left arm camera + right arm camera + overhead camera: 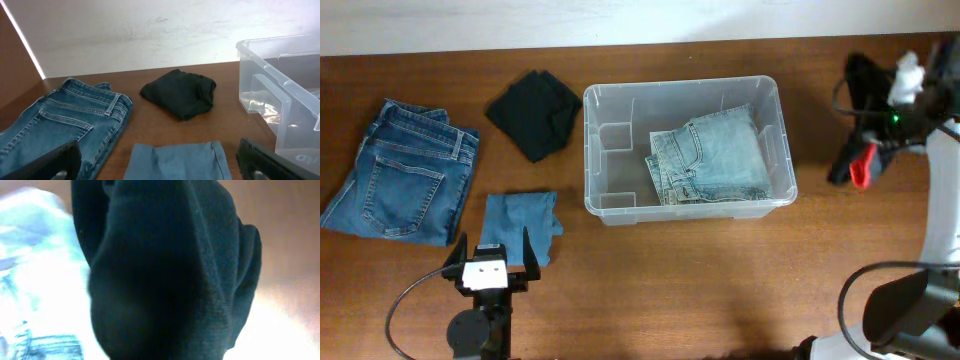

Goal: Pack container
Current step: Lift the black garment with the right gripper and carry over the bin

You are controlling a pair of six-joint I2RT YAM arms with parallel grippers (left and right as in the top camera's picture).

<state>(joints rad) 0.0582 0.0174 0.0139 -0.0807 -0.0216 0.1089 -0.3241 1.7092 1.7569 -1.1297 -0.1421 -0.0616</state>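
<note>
Container (680, 88) sits mid-desk with pale jeans (710, 155) already folded inside. My left claw (493, 243) hangs open at the blue cloth's (520, 215) near edge, probably the next pick: lower, then pinch that edge. Black fabric (165, 270) fills my right wrist view, and my right claw (855, 165) is gripping it.

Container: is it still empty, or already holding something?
Partly filled. One folded pair of light jeans lies in the right part of the container; its left floor is bare.
</note>
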